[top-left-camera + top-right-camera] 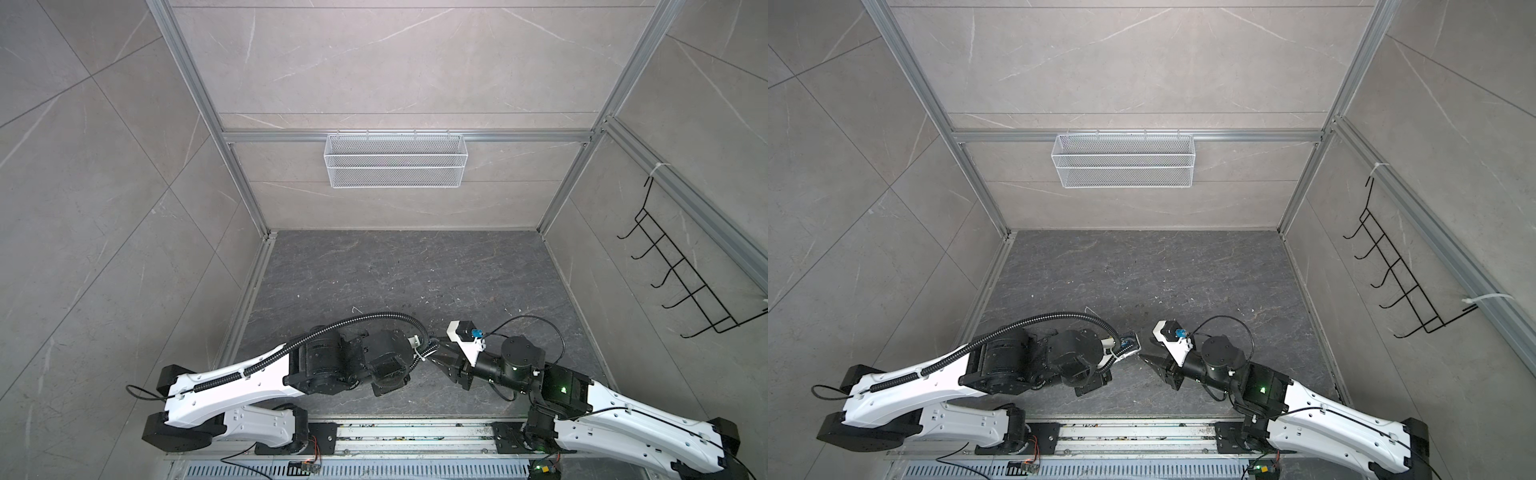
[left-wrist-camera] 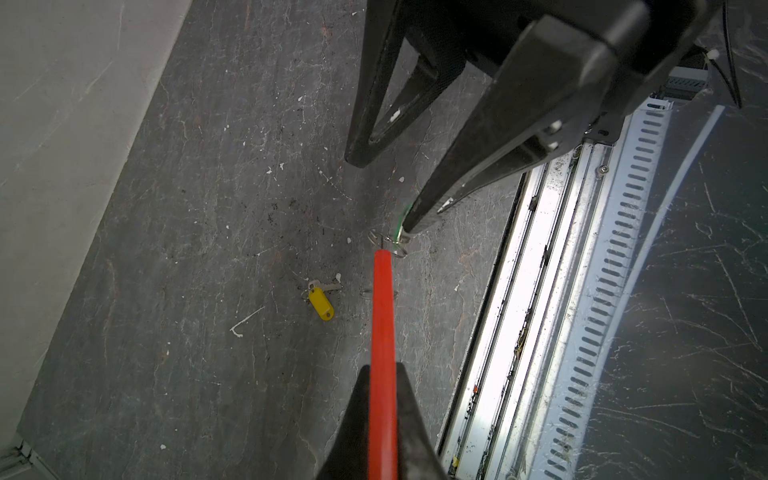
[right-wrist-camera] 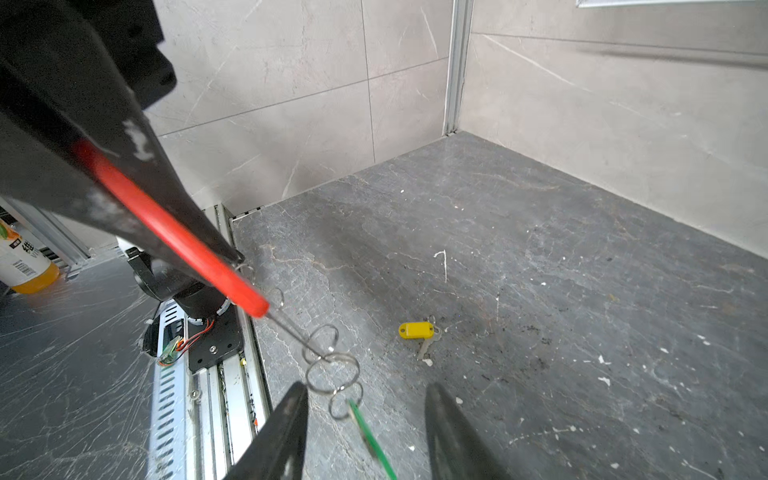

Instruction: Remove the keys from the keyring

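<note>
My left gripper (image 2: 382, 368) is shut on the red sleeve (image 2: 382, 316) of the keyring, held above the dark floor. A thin wire (image 3: 291, 328) runs out of the sleeve's end and carries small silver split rings (image 3: 332, 374). The pale green key tag (image 3: 370, 436) hangs from them, seen edge-on and blurred. It sits between the fingers of my right gripper (image 3: 368, 388), which stand open with a gap on both sides of it. The yellow-tagged key (image 3: 415, 330) lies loose on the floor, also seen in the left wrist view (image 2: 321, 303). In both top views the grippers meet near the front middle (image 1: 1144, 357).
A white mesh basket (image 1: 395, 160) hangs on the back wall. A black hook rack (image 1: 681, 270) hangs on the right wall. The aluminium rail (image 2: 540, 291) runs along the front edge just beside the grippers. A bottle of orange liquid (image 3: 25, 266) stands beyond the rail.
</note>
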